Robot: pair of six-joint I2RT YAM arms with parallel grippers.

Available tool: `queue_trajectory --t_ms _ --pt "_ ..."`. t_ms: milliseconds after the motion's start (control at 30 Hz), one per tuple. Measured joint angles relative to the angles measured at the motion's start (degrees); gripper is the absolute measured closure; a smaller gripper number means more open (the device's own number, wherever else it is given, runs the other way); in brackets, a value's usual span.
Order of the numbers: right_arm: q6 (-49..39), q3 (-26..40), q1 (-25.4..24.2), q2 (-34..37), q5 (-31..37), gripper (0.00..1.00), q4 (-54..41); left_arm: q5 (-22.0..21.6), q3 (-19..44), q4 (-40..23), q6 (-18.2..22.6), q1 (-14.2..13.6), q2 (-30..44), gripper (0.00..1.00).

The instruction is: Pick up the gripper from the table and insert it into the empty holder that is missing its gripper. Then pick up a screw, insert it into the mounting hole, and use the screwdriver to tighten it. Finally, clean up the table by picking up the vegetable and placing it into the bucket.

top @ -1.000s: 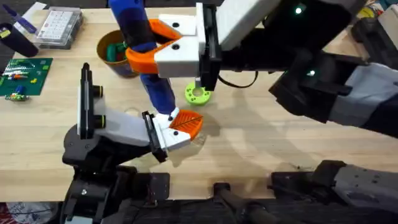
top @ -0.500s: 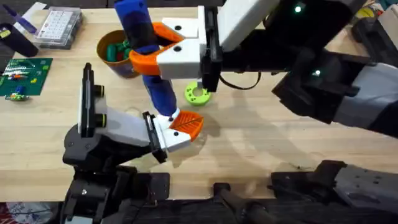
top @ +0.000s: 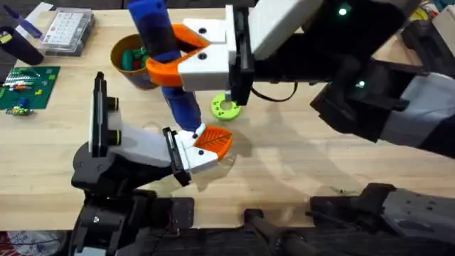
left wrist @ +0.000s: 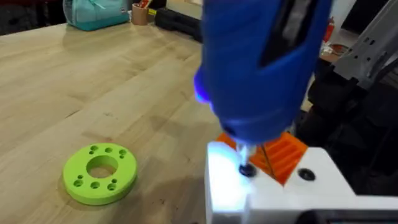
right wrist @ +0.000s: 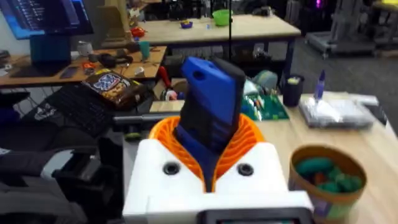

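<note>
My right gripper point(top: 170, 58) reaches in from the right and is shut on the blue screwdriver point(top: 174, 78), its orange pads clamping the body point(right wrist: 208, 127). The screwdriver stands tilted, and its thin bit rests on a dark screw point(left wrist: 247, 169) in the white gripper part with an orange ribbed pad point(top: 212, 142). That part sits on the end of my left arm, at my left gripper point(top: 205, 149). A light glows at the screwdriver's nose. The yellow-tan bucket point(top: 122, 70) at the back left holds green toy pieces point(right wrist: 326, 174). The vegetable is out of view.
A lime-green ring disc point(top: 226, 108) lies just behind the left gripper, also seen in the left wrist view point(left wrist: 99, 173). A green circuit board point(top: 25, 87) and a clear plastic box point(top: 67, 30) lie at the far left. Bare wooden table point(top: 320, 163) spreads to the right.
The top of the screwdriver has wobbled slightly sideways in the right gripper. Its bit stays on the same spot, and the left arm has not moved.
</note>
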Motion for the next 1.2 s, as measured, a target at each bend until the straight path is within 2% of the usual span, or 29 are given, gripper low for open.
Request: queue_trajectory --t_ms 133,333,533,767,967,1200 --pt "0.44 0.61 -0.07 -0.02 -0.09 0.972 4.47 0.00 0.00 0.00 0.06 0.00 0.00 0.996" --pt "0.91 7.25 -1.54 -0.02 -0.41 0.972 -0.38 0.00 0.00 0.00 0.24 0.00 -0.02 0.996" --pt "-0.18 15.82 -4.68 -0.02 -0.50 0.972 -11.84 0.00 0.00 0.00 0.26 0.00 0.00 0.996" --pt "-5.82 23.58 -8.68 -0.02 -0.28 0.972 -31.08 -0.02 0.00 0.00 0.28 0.00 -0.02 0.996" --pt "-12.25 25.90 -11.09 0.00 1.16 0.972 -41.53 -0.02 0.00 0.02 0.28 0.00 0.00 0.996" --pt "-21.08 25.96 -14.43 -0.02 9.59 0.972 -51.65 -0.04 0.00 0.00 0.32 0.00 -0.02 0.996"
